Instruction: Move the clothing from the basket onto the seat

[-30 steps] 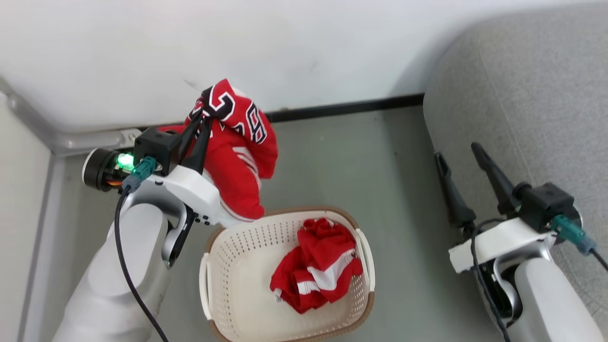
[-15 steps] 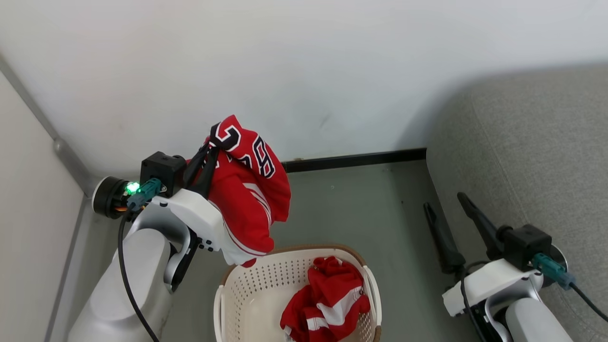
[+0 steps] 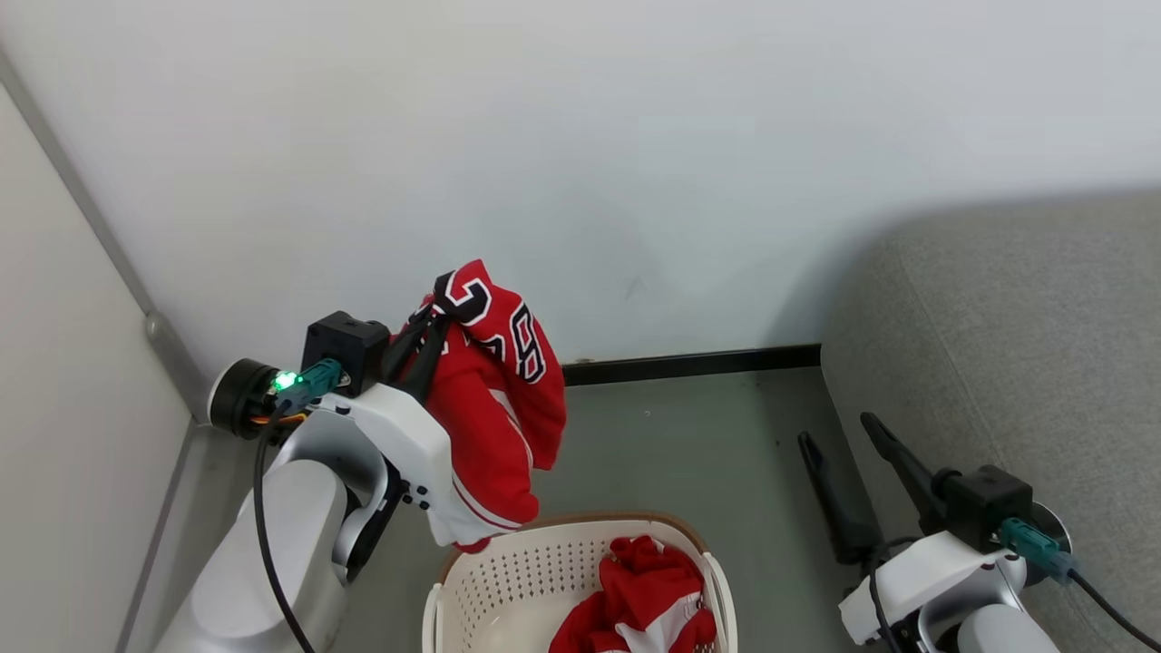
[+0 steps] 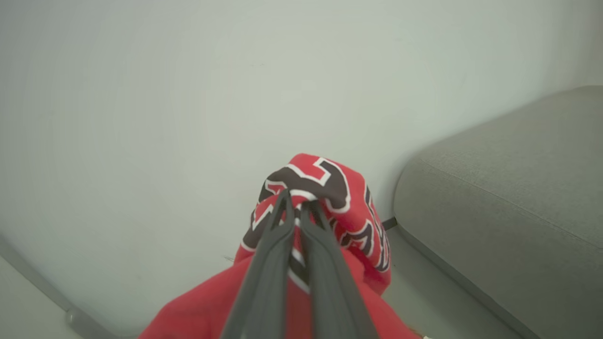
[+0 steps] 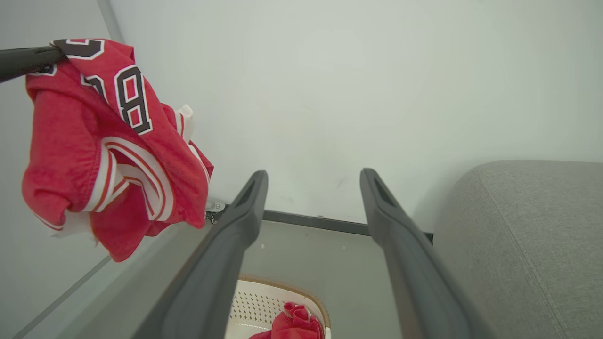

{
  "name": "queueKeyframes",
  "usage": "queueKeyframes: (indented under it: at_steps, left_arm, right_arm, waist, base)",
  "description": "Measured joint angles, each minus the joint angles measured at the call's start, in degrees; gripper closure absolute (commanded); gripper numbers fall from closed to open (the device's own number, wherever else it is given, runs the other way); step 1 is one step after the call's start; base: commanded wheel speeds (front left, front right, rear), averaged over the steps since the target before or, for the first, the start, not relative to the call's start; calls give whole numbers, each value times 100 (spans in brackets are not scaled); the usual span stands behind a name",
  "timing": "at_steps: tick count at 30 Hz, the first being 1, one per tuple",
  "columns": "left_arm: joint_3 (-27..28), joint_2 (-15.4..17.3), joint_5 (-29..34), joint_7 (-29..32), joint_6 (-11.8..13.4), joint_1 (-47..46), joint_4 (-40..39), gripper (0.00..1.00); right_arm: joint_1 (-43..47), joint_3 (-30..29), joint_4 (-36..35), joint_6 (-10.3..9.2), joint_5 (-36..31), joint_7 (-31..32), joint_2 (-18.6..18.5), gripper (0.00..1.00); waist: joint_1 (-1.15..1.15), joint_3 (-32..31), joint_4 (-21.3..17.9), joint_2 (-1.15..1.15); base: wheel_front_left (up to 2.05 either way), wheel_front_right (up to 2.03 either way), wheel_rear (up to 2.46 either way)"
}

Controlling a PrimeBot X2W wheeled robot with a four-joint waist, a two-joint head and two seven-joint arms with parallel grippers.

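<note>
My left tool point(image 3: 439, 307) clenched on numbered red jersey point(image 3: 494, 408), centre-left of frame, above basket point(image 3: 508, 580) | my right tool point(image 3: 835, 429) released, lower right | second red garment point(image 3: 648, 599) in basket | grey sofa point(image 3: 1016, 345) right edge

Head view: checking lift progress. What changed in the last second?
The camera shifted upward, so everything slid down the picture. Otherwise unchanged: left fingers stay shut on the jersey, right fingers open, the other garment in the basket.
</note>
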Motion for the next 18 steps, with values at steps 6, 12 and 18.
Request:
queueKeyframes:
  at_steps: [6,12,18]
  left_arm:
    - [-74,-32,-52,132,-44,124,-147,100]
    - [-143,-69,-63,327,-43,209,-389,100]
    - [-271,-127,-88,460,-43,209,-617,100]
  right_arm:
    - [5,94,58,0,-7,0,-18,0]
    - [-10,437,145,0,-8,7,-109,0]
    - [-389,911,289,1,-13,66,-345,0]
  waist:
    - [0,-141,46,0]
    - [0,-155,59,0]
    - [0,-96,72,0]
  base:
    - [0,0,0]
    - [0,0,0]
    - [0,0,0]
